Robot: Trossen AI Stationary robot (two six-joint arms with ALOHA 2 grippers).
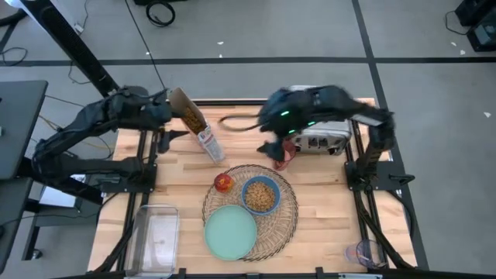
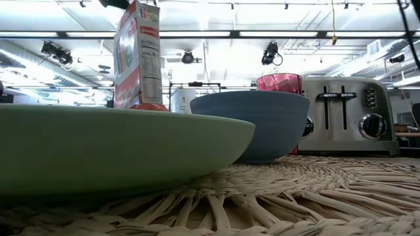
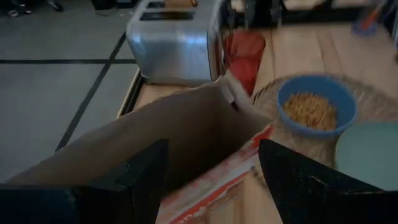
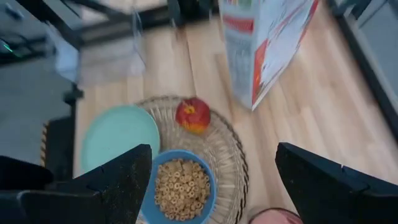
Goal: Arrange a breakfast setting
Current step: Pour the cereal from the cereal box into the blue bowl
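My left gripper (image 1: 167,116) is part open at a cereal box (image 1: 198,128) at the table's far left, and the box is near the mat. My right gripper (image 4: 211,180) is open and hovers above the pink cup (image 1: 287,157), which stands in front of the toaster. The round straw placemat (image 1: 287,225) carries the mint-green plate (image 1: 230,231), the blue bowl (image 1: 261,194) filled with cereal, and the red apple (image 1: 224,182). The spoon is out of view. My left gripper holds its two fingers apart near the cereal box's upper, open end (image 3: 205,130). The fingers come from the table's left side. Whether the box's lower end touches the table I cannot tell.
The chrome toaster (image 1: 322,138) stands at the far right. A clear plastic bin (image 1: 155,236) sits at the near left. A small clear cup (image 1: 364,252) stands at the near right corner.
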